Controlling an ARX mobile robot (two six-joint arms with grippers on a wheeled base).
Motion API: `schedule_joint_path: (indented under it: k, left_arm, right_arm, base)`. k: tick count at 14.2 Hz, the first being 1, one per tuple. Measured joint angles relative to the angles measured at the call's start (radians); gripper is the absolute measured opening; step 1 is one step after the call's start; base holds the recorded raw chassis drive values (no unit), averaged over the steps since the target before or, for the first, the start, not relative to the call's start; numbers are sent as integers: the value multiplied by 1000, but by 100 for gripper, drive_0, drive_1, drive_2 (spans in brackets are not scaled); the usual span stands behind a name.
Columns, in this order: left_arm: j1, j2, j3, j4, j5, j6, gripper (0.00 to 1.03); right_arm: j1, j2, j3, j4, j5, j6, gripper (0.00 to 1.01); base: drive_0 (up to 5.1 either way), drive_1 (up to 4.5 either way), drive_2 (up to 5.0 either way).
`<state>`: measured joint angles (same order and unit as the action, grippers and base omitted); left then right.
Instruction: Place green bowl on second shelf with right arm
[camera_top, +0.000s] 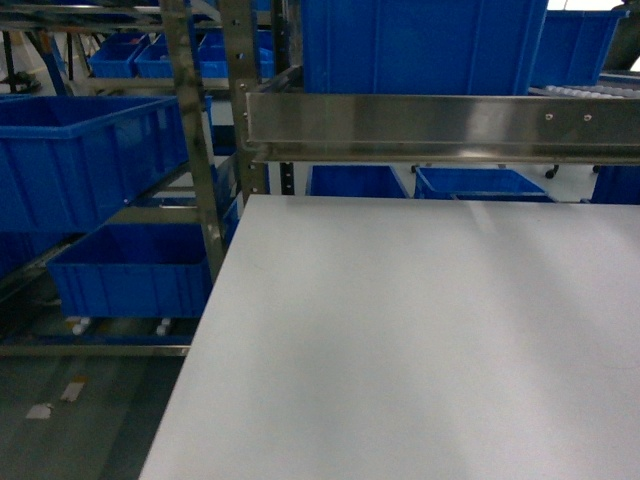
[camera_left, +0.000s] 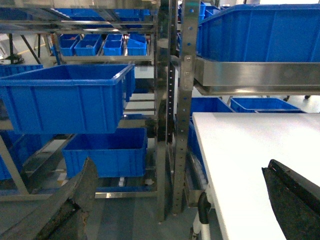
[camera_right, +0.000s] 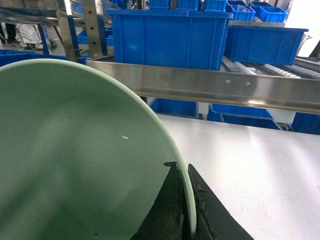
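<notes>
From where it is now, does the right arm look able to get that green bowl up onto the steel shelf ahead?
Probably yes: the right tool grips the green bowl by its rim, with only bare white tabletop before the shelf.

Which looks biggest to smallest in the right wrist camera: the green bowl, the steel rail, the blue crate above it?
1. Green bowl, though it sits right at the lens, so that is nearness.
2. Steel rail and blue crate: too close in apparent size to rank.
</notes>
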<state>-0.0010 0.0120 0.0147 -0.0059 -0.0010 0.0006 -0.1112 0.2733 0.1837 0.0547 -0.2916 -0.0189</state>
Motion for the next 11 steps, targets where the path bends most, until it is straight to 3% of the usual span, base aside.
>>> schedule_joint_path:
  k: [11]
  left_arm:
    - [0, 0, 0, 2, 0, 0, 98]
  right_arm:
    - [0, 0, 0, -2, 0, 0, 2]
  base:
    - [-490, 187, 299]
